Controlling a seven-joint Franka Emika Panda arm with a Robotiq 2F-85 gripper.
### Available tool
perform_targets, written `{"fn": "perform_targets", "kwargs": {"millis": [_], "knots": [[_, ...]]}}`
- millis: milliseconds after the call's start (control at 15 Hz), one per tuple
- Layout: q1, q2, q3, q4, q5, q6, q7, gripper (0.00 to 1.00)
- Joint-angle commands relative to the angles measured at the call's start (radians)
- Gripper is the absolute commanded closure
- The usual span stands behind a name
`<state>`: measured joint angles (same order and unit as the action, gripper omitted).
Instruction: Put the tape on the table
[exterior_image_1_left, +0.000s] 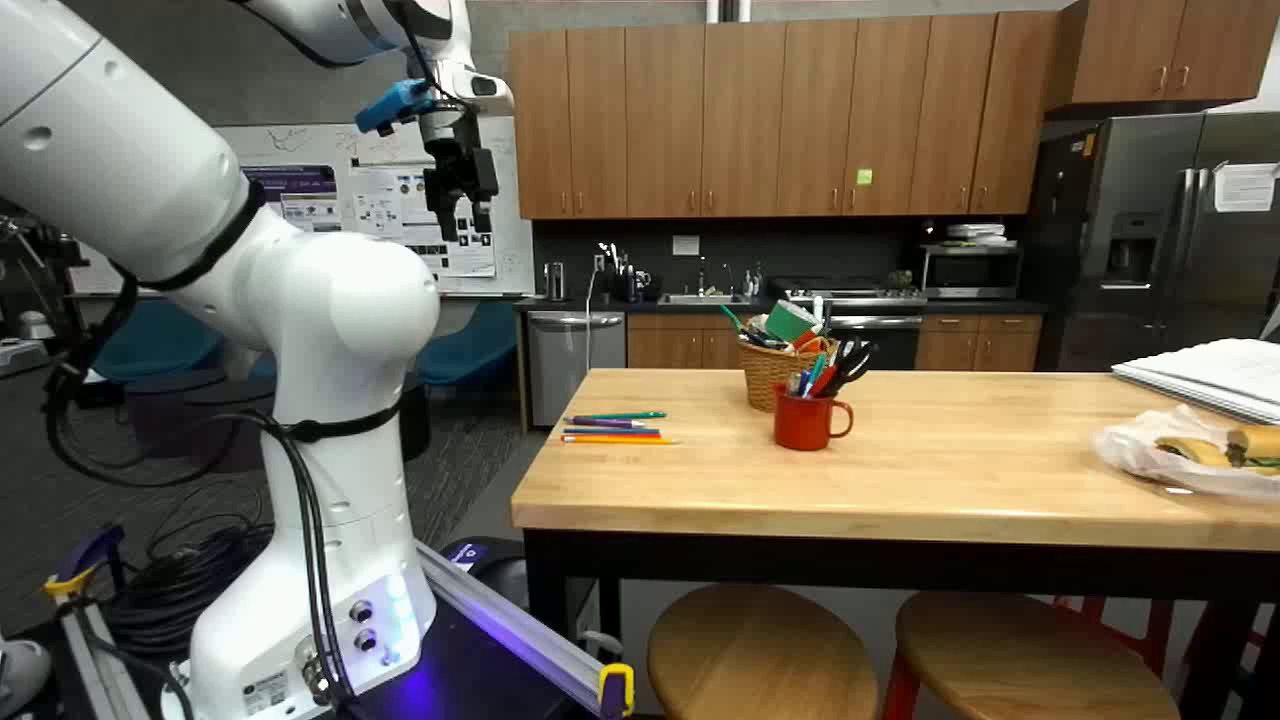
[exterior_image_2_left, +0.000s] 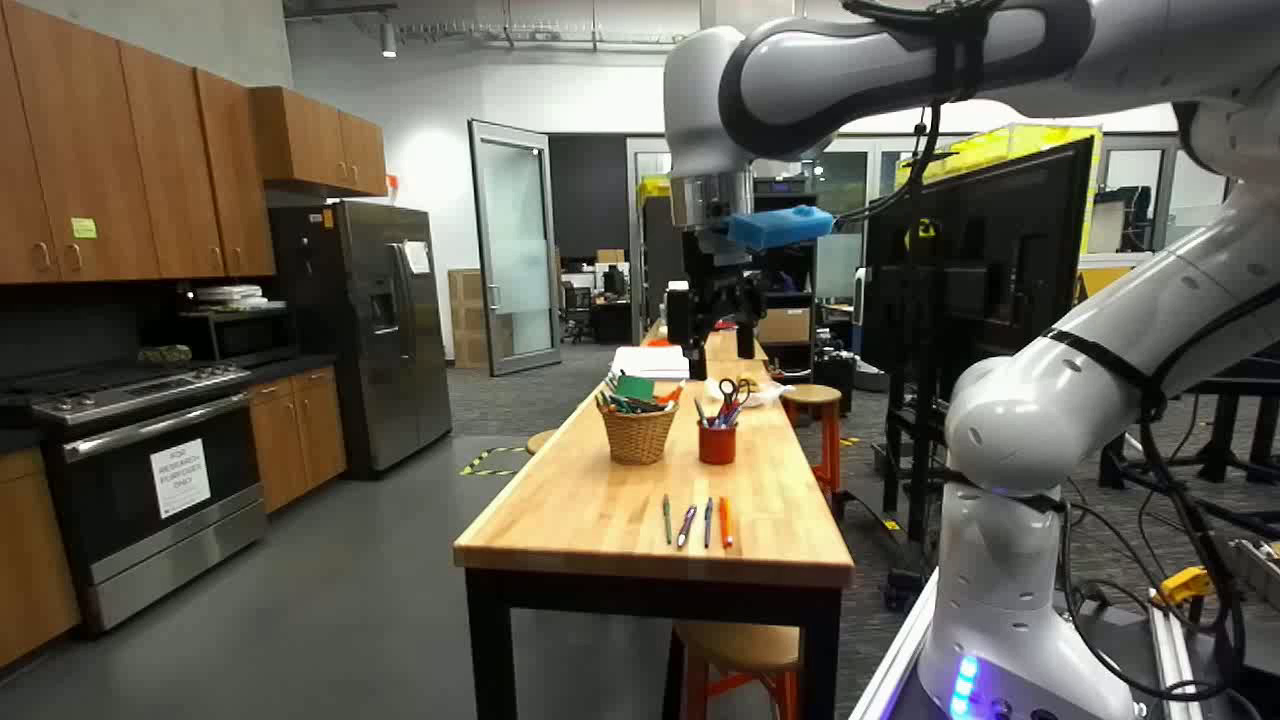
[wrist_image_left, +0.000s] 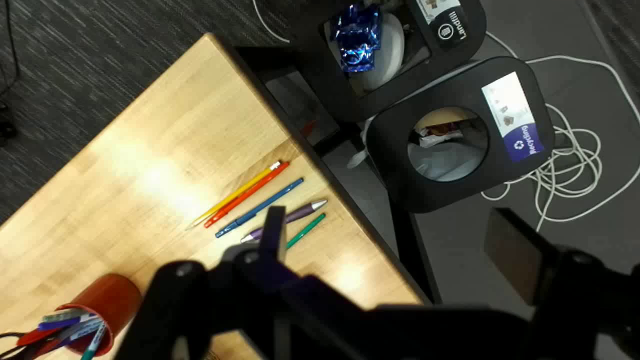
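The wooden table (exterior_image_1_left: 950, 480) shows in both exterior views (exterior_image_2_left: 590, 520), and its corner shows in the wrist view (wrist_image_left: 125, 150). A wicker basket (exterior_image_1_left: 762, 378) on it, also in an exterior view (exterior_image_2_left: 640, 438), is full of supplies. A green and white item (exterior_image_1_left: 790, 321) sticks out of the basket top and may be the tape; I cannot tell for sure. My gripper (exterior_image_1_left: 465, 225) hangs high above table level, also seen in an exterior view (exterior_image_2_left: 720, 355). In the wrist view its fingers (wrist_image_left: 395, 245) are wide apart with nothing between them.
A red mug (exterior_image_1_left: 803, 424) with pens and scissors stands beside the basket. Several pens and pencils (exterior_image_1_left: 615, 430) lie near the table's end. A wrapped sandwich (exterior_image_1_left: 1200, 455) and a paper pad (exterior_image_1_left: 1215, 372) lie farther along. Bins (wrist_image_left: 450, 190) stand on the floor beside the table.
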<state>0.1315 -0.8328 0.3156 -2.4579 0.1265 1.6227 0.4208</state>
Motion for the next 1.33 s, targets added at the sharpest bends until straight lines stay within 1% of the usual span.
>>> {"fn": "perform_targets", "kwargs": {"millis": [0,933,1267], "knots": [[-0.007,-0.001,0.005,0.002,0.003,-0.002,-0.005,0.00],[-0.007,-0.001,0.005,0.002,0.003,-0.002,-0.005,0.00],[-0.037,-0.002,-0.015,-0.012,-0.027,0.011,-0.011,0.00]]}}
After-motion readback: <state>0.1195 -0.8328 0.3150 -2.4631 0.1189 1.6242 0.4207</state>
